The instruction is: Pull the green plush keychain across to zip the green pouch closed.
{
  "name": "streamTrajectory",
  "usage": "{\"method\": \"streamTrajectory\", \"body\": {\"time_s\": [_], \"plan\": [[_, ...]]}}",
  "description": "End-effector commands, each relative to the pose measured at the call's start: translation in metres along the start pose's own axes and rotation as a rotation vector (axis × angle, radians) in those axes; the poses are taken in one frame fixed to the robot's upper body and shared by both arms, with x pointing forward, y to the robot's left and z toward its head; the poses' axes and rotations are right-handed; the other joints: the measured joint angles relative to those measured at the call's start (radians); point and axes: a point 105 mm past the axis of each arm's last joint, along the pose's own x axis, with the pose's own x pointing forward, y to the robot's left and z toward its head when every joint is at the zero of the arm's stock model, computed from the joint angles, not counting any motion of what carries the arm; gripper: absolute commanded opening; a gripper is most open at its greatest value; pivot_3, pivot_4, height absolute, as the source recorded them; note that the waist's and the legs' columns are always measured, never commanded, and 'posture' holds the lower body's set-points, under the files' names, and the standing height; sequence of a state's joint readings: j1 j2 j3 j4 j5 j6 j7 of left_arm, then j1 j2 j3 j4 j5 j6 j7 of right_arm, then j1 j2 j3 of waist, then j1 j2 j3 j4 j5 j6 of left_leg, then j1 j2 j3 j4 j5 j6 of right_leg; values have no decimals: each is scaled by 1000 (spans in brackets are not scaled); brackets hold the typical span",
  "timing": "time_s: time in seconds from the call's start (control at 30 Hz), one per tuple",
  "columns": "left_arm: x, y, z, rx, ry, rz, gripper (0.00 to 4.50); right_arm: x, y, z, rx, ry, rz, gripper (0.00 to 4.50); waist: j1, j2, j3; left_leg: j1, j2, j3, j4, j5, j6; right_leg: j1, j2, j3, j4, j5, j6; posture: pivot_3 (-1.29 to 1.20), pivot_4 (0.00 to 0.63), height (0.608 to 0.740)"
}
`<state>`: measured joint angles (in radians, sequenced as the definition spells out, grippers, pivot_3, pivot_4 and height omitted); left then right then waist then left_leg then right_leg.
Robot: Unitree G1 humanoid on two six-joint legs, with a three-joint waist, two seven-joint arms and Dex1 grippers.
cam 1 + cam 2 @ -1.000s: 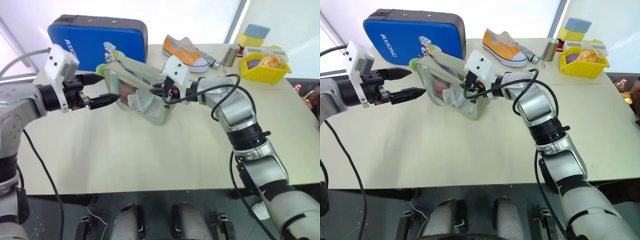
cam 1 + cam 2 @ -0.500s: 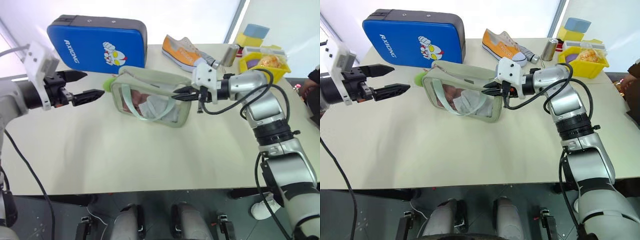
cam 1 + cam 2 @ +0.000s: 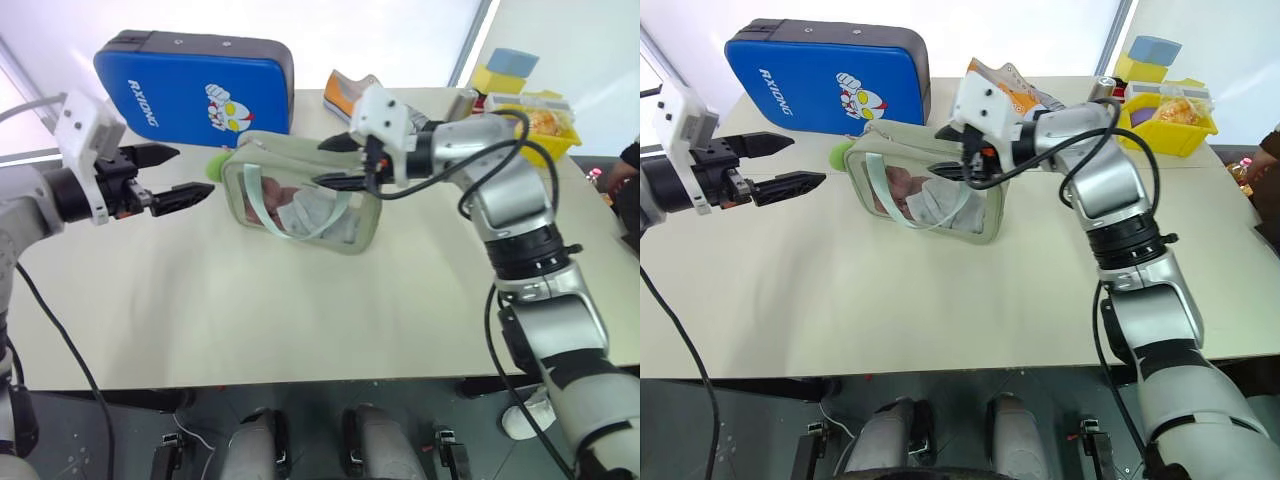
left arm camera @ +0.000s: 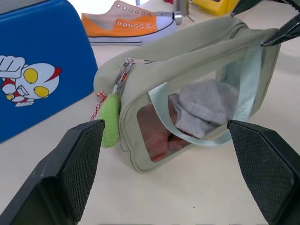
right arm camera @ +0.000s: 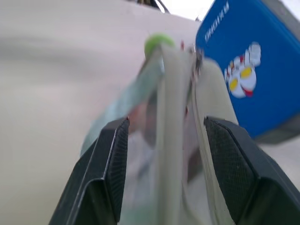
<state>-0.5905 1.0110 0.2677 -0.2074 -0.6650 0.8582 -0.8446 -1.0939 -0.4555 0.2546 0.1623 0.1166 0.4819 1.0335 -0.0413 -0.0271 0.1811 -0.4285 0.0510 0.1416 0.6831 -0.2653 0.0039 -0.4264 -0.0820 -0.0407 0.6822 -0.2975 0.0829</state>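
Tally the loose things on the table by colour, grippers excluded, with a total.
Green: 2, the green pouch and green plush keychain
Blue: 2, the hard case and block
Orange: 1, the sneaker
Yellow: 2, the bin and block
Silver: 1, the can
Grey: 1, the folded umbrella
Clear: 1, the box
Total: 10

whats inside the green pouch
Through the green pouch's clear window show a grey crumpled cloth and something reddish beneath it. Anything behind the fabric sides and the strap is hidden.
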Motion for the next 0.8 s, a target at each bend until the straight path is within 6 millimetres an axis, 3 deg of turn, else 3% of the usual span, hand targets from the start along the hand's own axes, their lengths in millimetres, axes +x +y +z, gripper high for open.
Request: {"method": "streamTrajectory", "body": {"time_s": [0.03,0.23,0.37,0.47,0.6,0.8], "plan": [[-3,1,15,45,-39,10,4500,12,-1,4,-20,24,-47,2617,2,0,0,0,0,0,0,0,0,0,0,0,0,0,0,0,150,740],[-4,-1,14,51,-32,12,4500,23,-8,-24,-95,128,-103,2617,1,0,0,0,-1,0,0,0,0,0,0,0,0,0,0,0,150,740],[-8,3,14,50,-29,30,4500,21,-14,-22,-88,118,-122,2617,-1,0,0,0,0,0,0,0,0,0,0,0,0,0,0,0,150,740],[-9,1,12,49,-29,31,4500,19,-22,-2,-35,35,-153,2617,-2,0,0,0,0,0,0,0,0,0,0,0,0,0,0,0,150,740],[-9,1,12,47,-30,35,4500,15,-27,9,-16,-1,-172,2617,-1,0,0,0,0,0,0,0,0,0,0,0,0,0,0,0,150,740],[-7,1,13,47,-39,38,4500,21,-12,-7,-37,62,-129,2617,-2,0,0,0,0,0,0,0,0,0,0,0,0,0,0,0,150,740]]}}
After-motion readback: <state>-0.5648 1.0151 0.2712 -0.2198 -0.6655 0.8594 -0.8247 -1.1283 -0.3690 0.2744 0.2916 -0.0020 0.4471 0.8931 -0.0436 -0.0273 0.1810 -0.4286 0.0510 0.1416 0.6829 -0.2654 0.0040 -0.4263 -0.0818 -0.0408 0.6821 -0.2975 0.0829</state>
